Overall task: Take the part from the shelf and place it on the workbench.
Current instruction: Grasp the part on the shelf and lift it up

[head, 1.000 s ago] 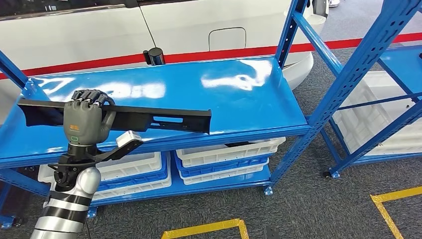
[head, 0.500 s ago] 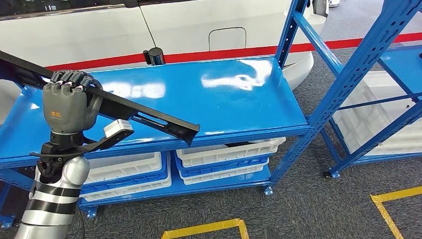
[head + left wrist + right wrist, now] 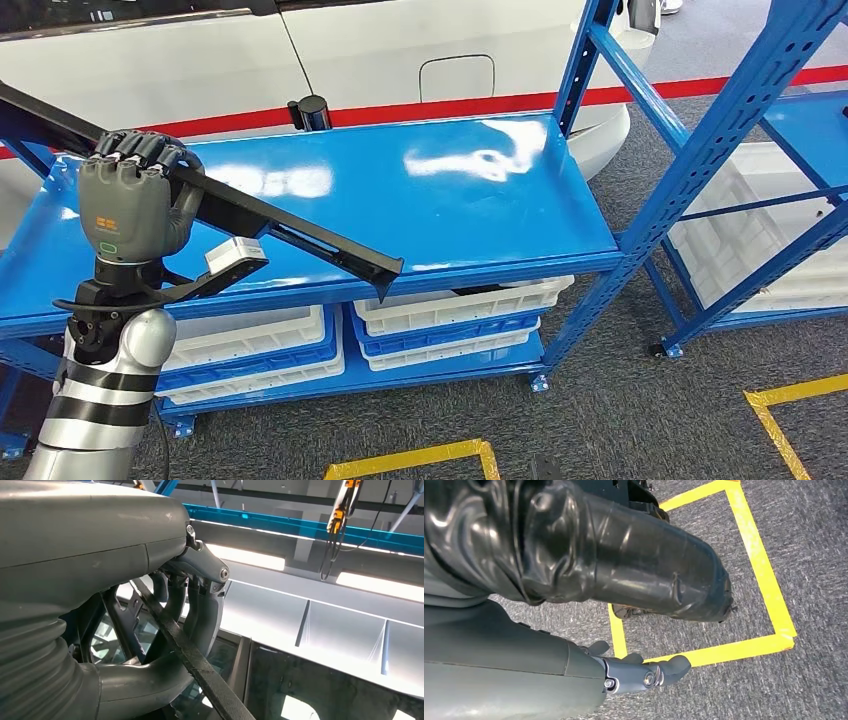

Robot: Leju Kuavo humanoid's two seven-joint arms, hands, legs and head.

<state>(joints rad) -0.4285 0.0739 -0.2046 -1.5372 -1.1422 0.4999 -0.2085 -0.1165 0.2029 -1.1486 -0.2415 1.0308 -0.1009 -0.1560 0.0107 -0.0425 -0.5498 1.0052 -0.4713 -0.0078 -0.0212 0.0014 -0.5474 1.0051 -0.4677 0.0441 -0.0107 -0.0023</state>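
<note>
Grip: I've got the left robot hand [image 3: 128, 205] wrapped round the long black part [image 3: 270, 228], fingers over the top edge, thumb underneath.
Part pos: off the shelf [image 3: 480, 205] surface, tilted; far end runs up out of frame top-left, near end dips past the shelf's front lip, above the white bins [image 3: 455, 310] below.
Wrist cam: left wrist view shows the bar [image 3: 200, 667] running through the curled fingers [image 3: 172, 597], so the hold looks solid.
Right side: right robot hand [image 3: 644, 672] hangs low over grey carpet and yellow floor tape [image 3: 769, 585]; fingers look loosely curled w/ nothing in them, tho the angle's poor, can't say for sure.
Done: pick and lift, approx. first half.
Left: turn/carry to the counter, set down, release.
</note>
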